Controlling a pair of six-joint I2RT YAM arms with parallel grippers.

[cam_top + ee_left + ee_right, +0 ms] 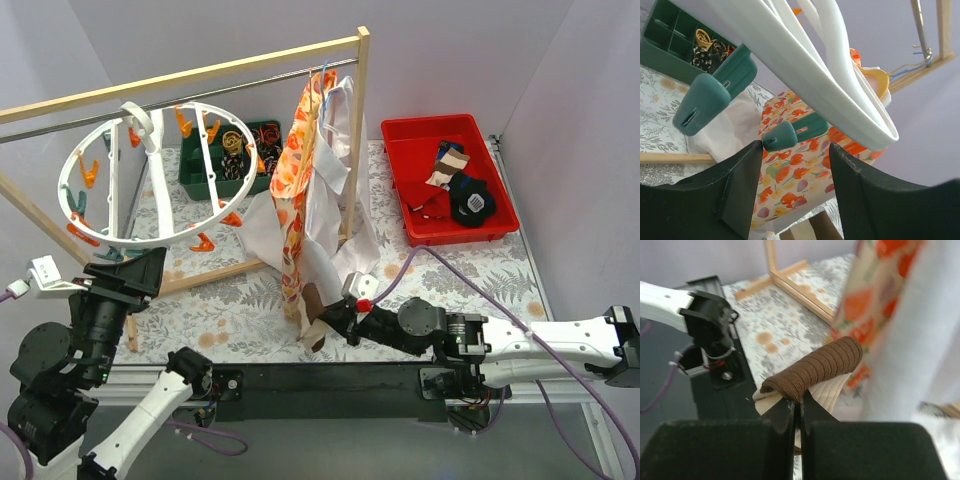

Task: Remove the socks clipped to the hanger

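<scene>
The tan-and-brown sock [815,367] is held well above the worktop [470,270], just in front of the hanging floral garment [300,170] and well clear of the hanger [805,65]. The right pincer [796,407] is closed tight on it, nipping the fabric just below the ribbed brown cuff. The cuff bulges above the fingertips and the pale foot trails underneath. A pinch that near the edge suits pulling a sock out of a clip, though it leaves most of the sock dangling.

Other socks [462,185] lie loose in the red tray [430,122] at the far right, a black one among them. That is probably the drop place.

The hanger hangs by its hook from the wooden rack [200,73] at the left. No sock shows on its clips from above, though its far side is partly hidden. The left pincer [795,155] is half open and empty beneath the white ring. A bare teal clip [790,135] sits just above the gap between its fingers, which looks like readiness to steady the wheel or work a clip.
</scene>
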